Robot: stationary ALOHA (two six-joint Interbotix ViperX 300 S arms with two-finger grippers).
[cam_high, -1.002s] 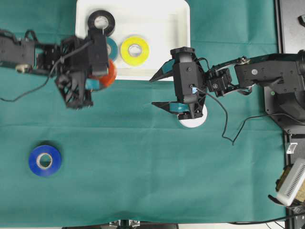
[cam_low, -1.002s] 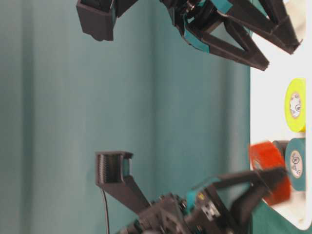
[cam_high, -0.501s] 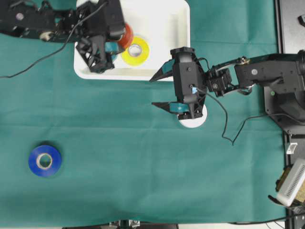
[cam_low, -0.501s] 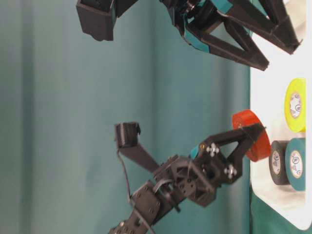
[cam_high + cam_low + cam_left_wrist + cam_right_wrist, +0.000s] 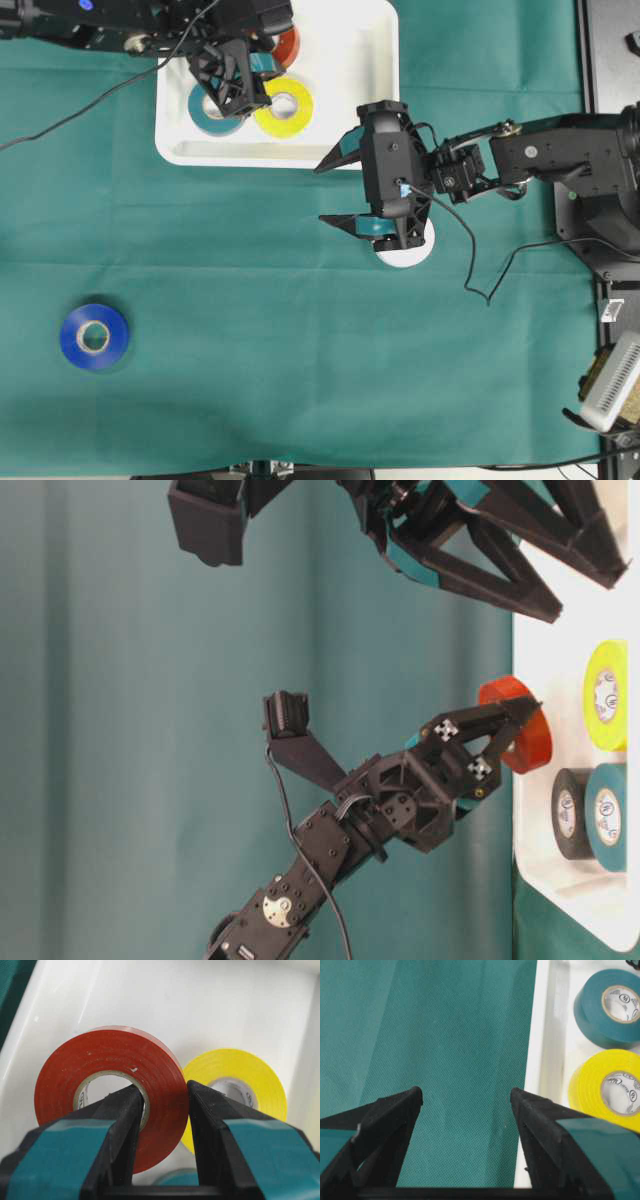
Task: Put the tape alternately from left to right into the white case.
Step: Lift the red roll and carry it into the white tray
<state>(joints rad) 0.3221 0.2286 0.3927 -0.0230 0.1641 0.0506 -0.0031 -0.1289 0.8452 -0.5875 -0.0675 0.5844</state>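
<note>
You've got six rolls: blue roll (image 5: 93,337) alone on the tabletop (image 5: 250,330), teal (image 5: 210,108), black (image 5: 566,813) and yellow (image 5: 283,104) in the white case (image 5: 345,110), red roll (image 5: 110,1092) pinched in your left jaws above it, white roll (image 5: 408,252) under your wide-open right jaws.

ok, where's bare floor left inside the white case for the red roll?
The large white plastic tray is bare across its right half, right of the yellow tape roll. The left half is crowded: teal roll, black roll, and the left claw holding the red tape roll.
</note>
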